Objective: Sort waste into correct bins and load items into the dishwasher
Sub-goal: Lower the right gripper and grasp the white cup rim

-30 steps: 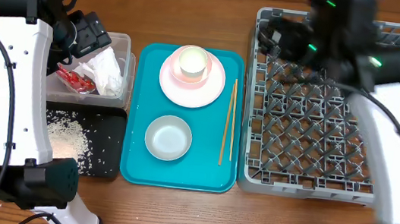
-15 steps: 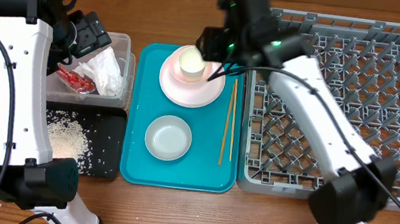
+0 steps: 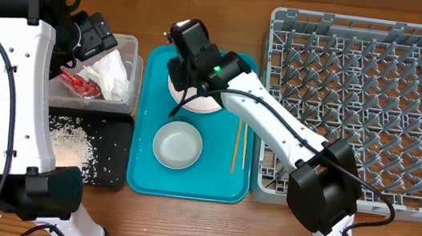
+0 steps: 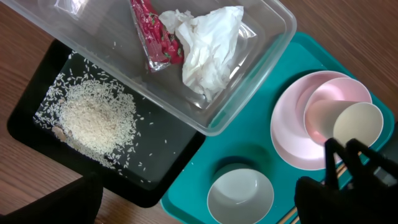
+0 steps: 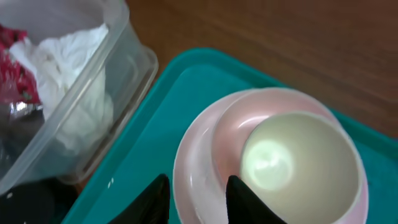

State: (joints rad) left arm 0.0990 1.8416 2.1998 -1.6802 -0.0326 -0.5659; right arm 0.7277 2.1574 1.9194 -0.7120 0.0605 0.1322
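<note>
Over the wooden table [image 3: 152,6], left claw [image 3: 96,38] gapes empty; right claw [image 5: 198,186] hovers above the plate [image 5: 194,152], part open.

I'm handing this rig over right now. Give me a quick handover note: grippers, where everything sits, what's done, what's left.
Left gripper: open, empty, over the clear plastic tub.
Right gripper: fingers in the air above the round pale pink plate; part open.
Done: crumpled white napkin and red foil wrapper in the tub; white rice grains on the black tray.
To do: plate, pink bowl on it with small cream cup inside, whitish bowl and two wooden chopsticks all sit on the teal tray; grey dish rack holds none.
</note>
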